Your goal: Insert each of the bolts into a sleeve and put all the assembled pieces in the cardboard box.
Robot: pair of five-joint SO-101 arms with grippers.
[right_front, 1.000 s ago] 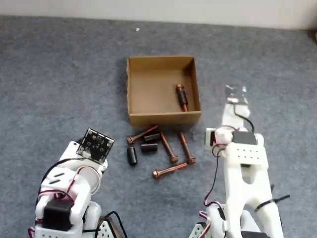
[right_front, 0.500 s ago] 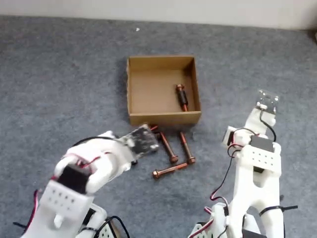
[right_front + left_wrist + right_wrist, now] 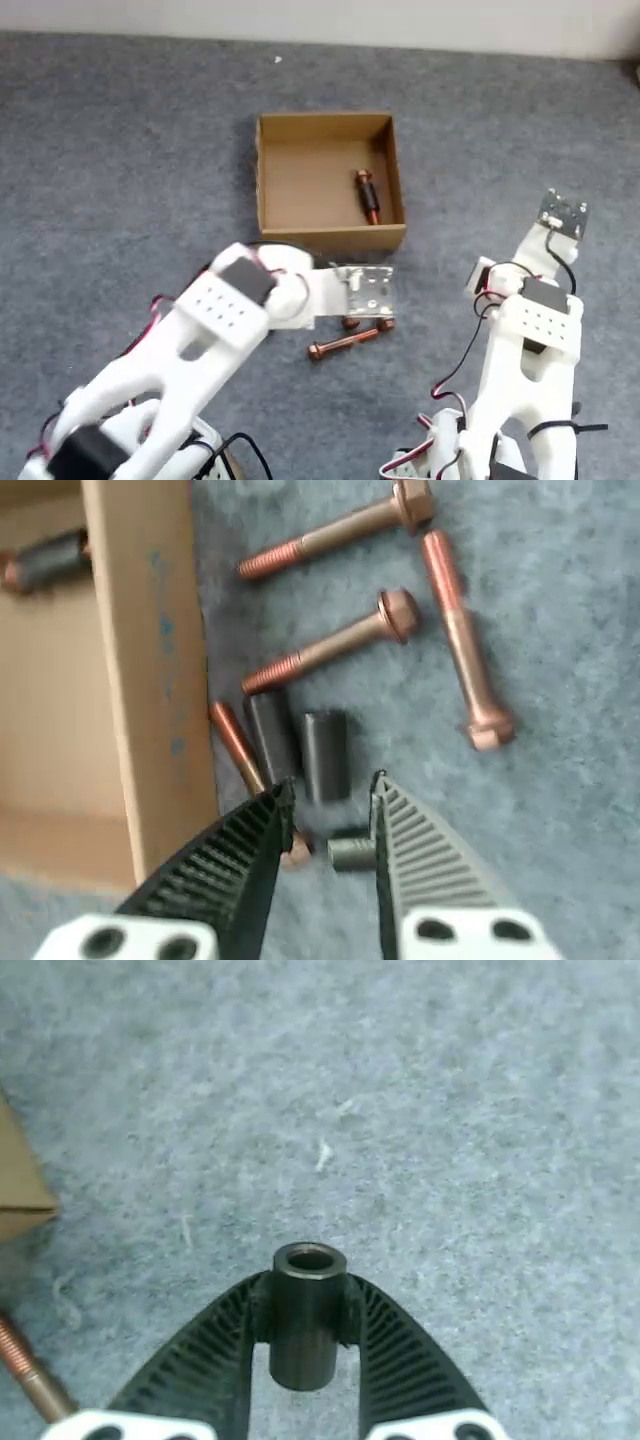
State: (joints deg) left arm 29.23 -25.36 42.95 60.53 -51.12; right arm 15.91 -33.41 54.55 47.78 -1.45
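Left tool (image 3: 331, 785), jaws apart, hangs low over 4 loose bolts (image 3: 330, 645) and 3 dark sleeves (image 3: 325, 755) scattered on the grey counter (image 3: 560, 810), just beside the near wall of the cardboard box (image 3: 150, 660). 1 of those sleeves appears between its fingers. Inside the box, near the right wall, lies 1 assembled piece (image 3: 367, 196). Farther right, well apart from the box, the right tool (image 3: 305, 1295) is clamped on a black sleeve (image 3: 303, 1345), its open end showing, above the counter.
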